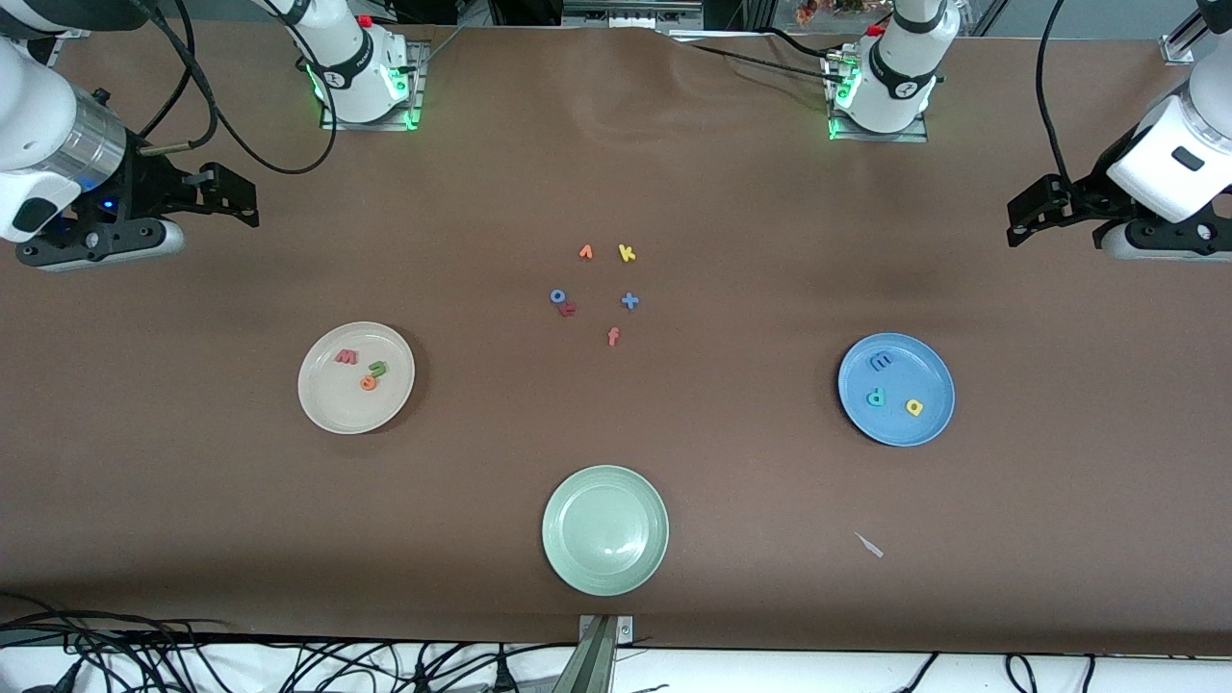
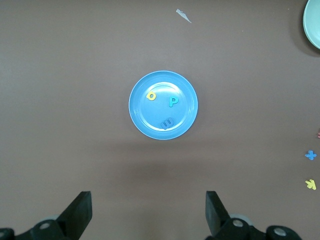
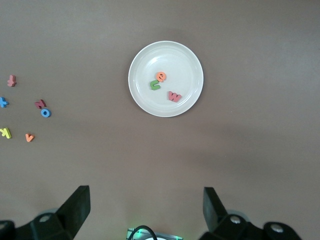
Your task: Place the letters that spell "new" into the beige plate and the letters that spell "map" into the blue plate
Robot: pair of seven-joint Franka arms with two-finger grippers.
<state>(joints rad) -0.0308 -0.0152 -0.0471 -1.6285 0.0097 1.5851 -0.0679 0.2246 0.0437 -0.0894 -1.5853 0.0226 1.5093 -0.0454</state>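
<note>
The beige plate [image 1: 332, 399] lies toward the right arm's end of the table and holds a pinkish-red w [image 1: 346, 357], a green n [image 1: 378, 367] and an orange e [image 1: 368, 383]. Toward the left arm's end, the blue plate [image 1: 919, 371] holds a blue m [image 1: 880, 362], a teal p [image 1: 876, 397] and a yellow a [image 1: 913, 407]. My right gripper [image 1: 226, 197] hangs open and empty high over its end of the table, looking down on the beige plate [image 3: 145, 65]. My left gripper [image 1: 1035, 217] is likewise open and empty, high above the blue plate [image 2: 150, 120].
A pale green plate [image 1: 558, 558] sits empty near the front camera. Mid-table lie loose letters: an orange v [image 1: 585, 252], yellow k [image 1: 627, 253], blue o [image 1: 557, 296] touching a small red letter [image 1: 569, 309], a blue plus [image 1: 629, 301] and orange-red f [image 1: 613, 336]. A white scrap [image 1: 869, 546] lies nearer the camera than the blue plate.
</note>
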